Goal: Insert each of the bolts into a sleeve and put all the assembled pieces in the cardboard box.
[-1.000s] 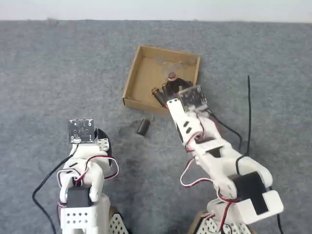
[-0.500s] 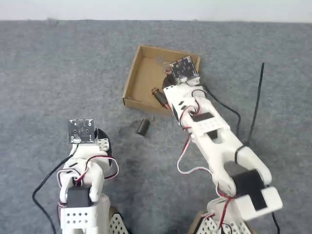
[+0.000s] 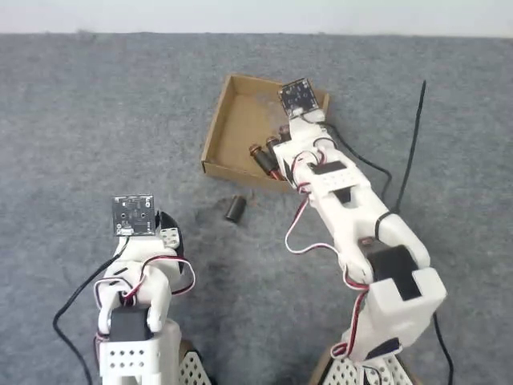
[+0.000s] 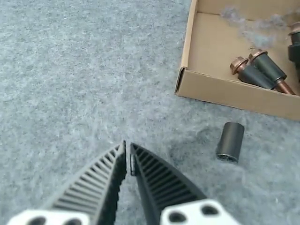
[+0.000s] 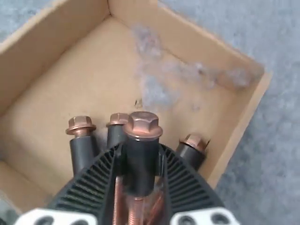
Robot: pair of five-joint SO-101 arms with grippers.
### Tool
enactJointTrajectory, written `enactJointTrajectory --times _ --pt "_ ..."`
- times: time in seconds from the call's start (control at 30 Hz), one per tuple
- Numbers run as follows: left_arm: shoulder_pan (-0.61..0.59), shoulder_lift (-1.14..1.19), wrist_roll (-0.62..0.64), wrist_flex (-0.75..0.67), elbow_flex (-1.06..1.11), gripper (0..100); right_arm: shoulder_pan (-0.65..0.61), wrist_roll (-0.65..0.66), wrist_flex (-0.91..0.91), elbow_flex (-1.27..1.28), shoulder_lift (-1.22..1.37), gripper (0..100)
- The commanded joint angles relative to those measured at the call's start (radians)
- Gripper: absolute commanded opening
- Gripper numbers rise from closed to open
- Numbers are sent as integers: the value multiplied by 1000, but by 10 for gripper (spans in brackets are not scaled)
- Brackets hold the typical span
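The right gripper (image 5: 139, 157) pinches a copper-headed hex bolt in a dark cylindrical sleeve (image 5: 142, 140) above the open brown cardboard box (image 5: 211, 51) — three more sleeved bolts (image 5: 82, 143) lie on its floor beneath. The left gripper (image 4: 127, 151) has its ribbed fingers pressed together, holding nothing, over grey carpet (image 4: 70, 70). In the high view a bare dark sleeve (image 3: 234, 208) lies at its two o'clock — just outside the box's near wall.
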Motion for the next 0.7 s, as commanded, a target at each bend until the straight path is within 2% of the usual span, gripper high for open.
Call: enactJointTrajectory --times 0.0,0.1,0.27,0.57,0.67 --pt "-5 -21 9 -5 -8 11 13 -31 56 -115 -7 10" --pt "-5 -21 9 -5 -8 11 16 -32 90 -147 12 14" --pt "-5 -21 9 -5 -8 11 15 -32 134 -152 12 98" --pt "-5 -21 9 -5 -8 11 10 -34 147 -143 -88 6" --pt "-6 -21 9 -5 -8 11 5 -34 236 -144 -156 6"
